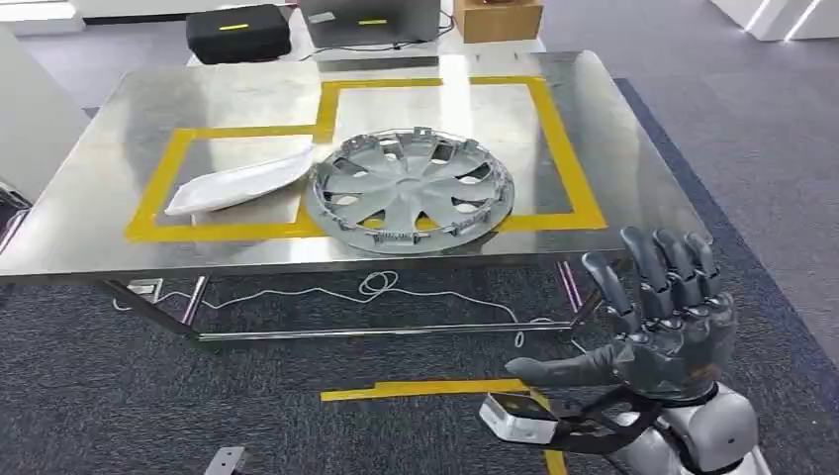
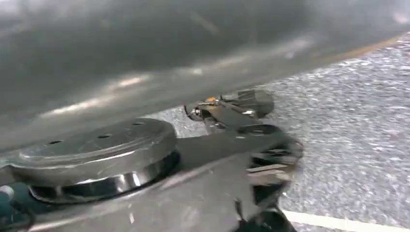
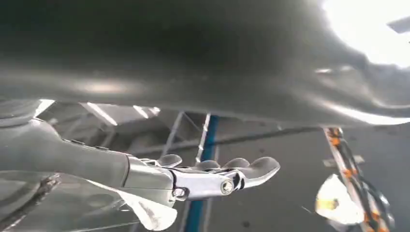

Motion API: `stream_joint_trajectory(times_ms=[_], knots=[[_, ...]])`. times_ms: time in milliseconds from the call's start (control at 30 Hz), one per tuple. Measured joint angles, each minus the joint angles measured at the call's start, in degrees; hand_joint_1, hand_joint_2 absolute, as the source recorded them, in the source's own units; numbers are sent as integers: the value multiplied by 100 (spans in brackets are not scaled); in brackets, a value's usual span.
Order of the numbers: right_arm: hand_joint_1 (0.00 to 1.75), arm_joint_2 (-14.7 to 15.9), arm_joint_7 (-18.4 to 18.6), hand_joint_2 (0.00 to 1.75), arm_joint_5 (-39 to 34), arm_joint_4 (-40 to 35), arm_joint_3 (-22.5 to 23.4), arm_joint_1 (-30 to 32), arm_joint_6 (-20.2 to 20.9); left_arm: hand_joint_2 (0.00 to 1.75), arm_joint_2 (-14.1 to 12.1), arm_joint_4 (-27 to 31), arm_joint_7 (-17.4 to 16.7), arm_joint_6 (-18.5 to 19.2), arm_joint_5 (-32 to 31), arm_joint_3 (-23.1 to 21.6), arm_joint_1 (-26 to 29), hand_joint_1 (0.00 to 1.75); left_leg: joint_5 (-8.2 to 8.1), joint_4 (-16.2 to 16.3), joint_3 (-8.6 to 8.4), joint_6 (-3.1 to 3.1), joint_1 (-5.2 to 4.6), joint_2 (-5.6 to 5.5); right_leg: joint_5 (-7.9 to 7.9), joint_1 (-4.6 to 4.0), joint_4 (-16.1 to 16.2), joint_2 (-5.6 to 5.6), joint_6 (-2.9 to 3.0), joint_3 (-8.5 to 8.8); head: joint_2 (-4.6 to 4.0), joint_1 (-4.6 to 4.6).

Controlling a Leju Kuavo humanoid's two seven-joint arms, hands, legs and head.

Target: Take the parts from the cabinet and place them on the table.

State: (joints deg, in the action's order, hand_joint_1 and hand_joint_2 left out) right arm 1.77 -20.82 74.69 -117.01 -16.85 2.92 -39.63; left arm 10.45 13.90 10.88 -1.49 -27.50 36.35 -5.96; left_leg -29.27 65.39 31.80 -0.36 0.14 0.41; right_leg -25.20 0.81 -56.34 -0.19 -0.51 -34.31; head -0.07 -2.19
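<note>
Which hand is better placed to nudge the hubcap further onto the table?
Likely the right. The right hand is raised, open and empty, just before the table edge on the hubcap's side. The left hand shows only blurred over carpet.

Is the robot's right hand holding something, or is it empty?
Empty. The right hand has its fingers spread apart near the table edge, gripping nothing.

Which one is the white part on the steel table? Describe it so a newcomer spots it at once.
Start at the shiny steel table with the yellow tape outline. Inside that outline, at its left end, lies the white curved plastic panel, with its tip next to the round silver hubcap. It is the smooth, elongated white piece, unlike the spoked grey disc beside it.
</note>
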Motion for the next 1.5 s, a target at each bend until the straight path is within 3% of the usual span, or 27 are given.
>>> stream_joint_trajectory(times_ms=[67, 200, 267, 333, 367, 400, 433, 500, 533, 567, 600, 667, 700, 733, 767, 833, 900, 967, 1033, 1100, 1200, 1233, 1300, 1367, 1400, 1467, 1500], knots=[[0, 55, 312, 0, 33, 154, -29, -3, -11, 0, -11, 0, 0, -9, -4, 4, -14, 0, -131, -951, -602, 78, -27, -49, 86, -27, -25, 11, -69, -81, 0, 2], [0, 161, 920, 0, -59, 636, -112, 94, -18, 0, 0, -2, -7, -4, -4, 9, 10, 0, -8, -1085, -489, 189, -39, -44, 312, -18, 50, 1, -222, -117, 0, -9], [0, 243, 1103, 0, -153, 880, -125, 130, -18, 0, -2, -4, -7, -4, -4, 11, -2, 0, 115, -1091, -379, 285, -18, -6, -204, 9, -268, 8, -259, -303, 0, -39], [0, 290, 1209, 0, -240, 1099, -133, 147, -15, 0, 2, -4, -7, -4, -4, 11, 3, 0, 234, -1067, -208, 307, -39, 8, -845, 10, -1186, 10, -293, -551, 0, -44], [0, 301, 1300, 0, -351, 1203, -151, 167, 18, 0, 2, -4, -7, -4, -2, 13, 8, 0, 297, -1055, -109, 313, -52, 14, -1012, 9, -1616, 9, -309, -646, 0, -44], [0, 317, 1413, 0, -513, 1337, -171, 188, 70, 0, 2, -4, -9, -9, -2, 17, 11, 0, 356, -1049, -19, 314, -62, 20, -986, 9, -1831, 8, -311, -648, 0, -41], [0, 345, 1559, 0, -755, 1556, -192, 212, 139, 0, 0, -4, -9, -11, -2, 28, 16, 0, 413, -1033, 75, 307, -70, 22, -804, 9, -1784, 8, -307, -511, 0, -44], [0, 371, 1743, 0, -1227, 1984, -225, 216, 352, 0, 2, -4, -9, -13, -2, 48, 28, 0, 503, -996, 203, 284, -78, 22, -385, 6, -1044, 7, -263, 74, 0, -44], [0, 371, 1771, 0, -1520, 2260, -230, 203, 426, 0, 2, -4, -7, -17, -2, 52, 28, 0, 535, -970, 252, 269, -80, 19, -332, -1, -499, 6, -232, 455, 0, -44], [0, 369, 1793, 0, -1892, 2620, -234, 166, 512, 0, 4, -4, -7, -28, -2, 59, 28, 0, 568, -938, 311, 232, -107, 20, -517, -32, 19, -3, -209, 801, 0, -46], [0, 365, 1806, 0, -2191, 2981, -241, 123, 571, 0, 4, -4, -7, -28, -4, 68, 29, 0, 617, -922, 335, 208, -108, 21, -569, -30, 222, 2, -206, 917, 0, -28], [0, 358, 1728, 0, -2696, 3899, -251, 21, 649, 0, 4, -4, -7, -28, -4, 96, 27, 0, 714, -930, 372, 167, -87, 23, -553, -60, 204, 11, -174, 843, 0, -35], [0, 323, 1693, 0, -2886, 4359, -254, -26, 693, 0, 2, -4, -7, -33, -13, 101, 35, 0, 755, -923, 390, 136, -105, 14, -497, -39, 219, 4, -121, 751, 0, -39], [0, 291, 1662, 0, -3078, 4911, -249, -114, 764, 0, -7, -7, -7, -46, -24, 107, 36, 0, 631, -878, 441, 97, -86, -8, -430, -3, 230, -28, -45, 772, 0, -44], [0, 247, 1632, 0, -3256, 5404, -236, -199, 819, 0, -7, -7, -17, -46, -39, 107, 38, 0, 324, -668, 522, 52, -82, -17, -390, -4, 223, -27, 13, 693, 0, -15], [0, 139, 1524, 0, -3428, 6343, -214, -360, 844, 0, -7, -7, -37, -50, -76, 107, 31, 0, -326, 199, 743, -4, -46, -17, -292, -11, 189, -30, 35, 550, 0, -11], [0, 78, 1513, 0, -3537, 7097, -195, -469, 923, 0, -7, -7, -44, -52, -96, 107, 27, 0, -553, 887, 851, -22, -37, -17, -220, -13, 131, -39, 32, 394, 0, -9], [0, 13, 1496, 0, -3596, 7735, -153, -542, 933, 0, -9, -7, -59, -55, -109, 107, 28, 0, -220, 643, 538, -5, -36, -17, -165, -14, 37, -45, 23, 225, 0, -11], [0, -39, 1483, 0, -3624, 8150, -120, -619, 948, 0, -9, -7, -57, -55, -113, 107, 17, 0, 93, -331, -115, 56, -38, -32, -125, -16, -43, -20, 3, 106, 0, -6], [0, -83, 1507, 0, -3690, 8469, -94, -710, 1131, 0, -15, -7, -57, -55, -129, 107, -14, 0, -82, -922, -437, 115, -63, -74, -62, -38, -78, -2, -55, 35, 0, -20], [0, -114, 1524, 0, -4097, 9006, 44, -768, 1664, 0, -15, -9, -90, -55, -186, 107, -37, 0, 19, -912, -363, 207, -97, -70, 82, -11, -35, -7, -184, 14, 0, -17], [0, -114, 1478, 0, -4331, 9166, 151, -764, 1881, 0, -2, -13, -96, -55, -194, 107, -41, 0, 109, -1000, -346, 265, -30, -42, 20, -3, -66, 8, -211, -38, 0, -13], [0, -127, 1420, 0, -4666, 9477, 390, -731, 2187, 0, -2, -13, -111, -68, -203, 105, -80, 0, 227, -993, -198, 348, -49, -28, -554, -7, -514, 12, -248, -250, 0, -50], [0, -127, 1382, 0, -4745, 9687, 574, -716, 2264, 0, 4, -13, -118, -66, -203, 103, -83, 0, 336, -967, -26, 349, -72, -19, -1114, -5, -1409, 12, -279, -475, 0, -44], [0, -127, 1382, 0, -4765, 9767, 634, -717, 2286, 0, 4, -13, -120, -66, -203, 103, -83, 0, 394, -959, 60, 346, -79, -1, -1170, -8, -1728, 12, -291, -517, 0, -48], [0, -127, 1470, 0, -4851, 9904, 737, -715, 2411, 0, 4, -13, -127, -66, -210, 103, -92, 0, 502, -912, 234, 336, -84, 26, -798, -8, -1714, 11, -291, -305, 0, -48], [0, -127, 1565, 0, -4918, 9976, 812, -713, 2517, 0, 4, -13, -138, -68, -214, 98, -100, 0, 550, -880, 332, 324, -83, 28, -550, -8, -1404, 11, -282, -35, 0, -46]])
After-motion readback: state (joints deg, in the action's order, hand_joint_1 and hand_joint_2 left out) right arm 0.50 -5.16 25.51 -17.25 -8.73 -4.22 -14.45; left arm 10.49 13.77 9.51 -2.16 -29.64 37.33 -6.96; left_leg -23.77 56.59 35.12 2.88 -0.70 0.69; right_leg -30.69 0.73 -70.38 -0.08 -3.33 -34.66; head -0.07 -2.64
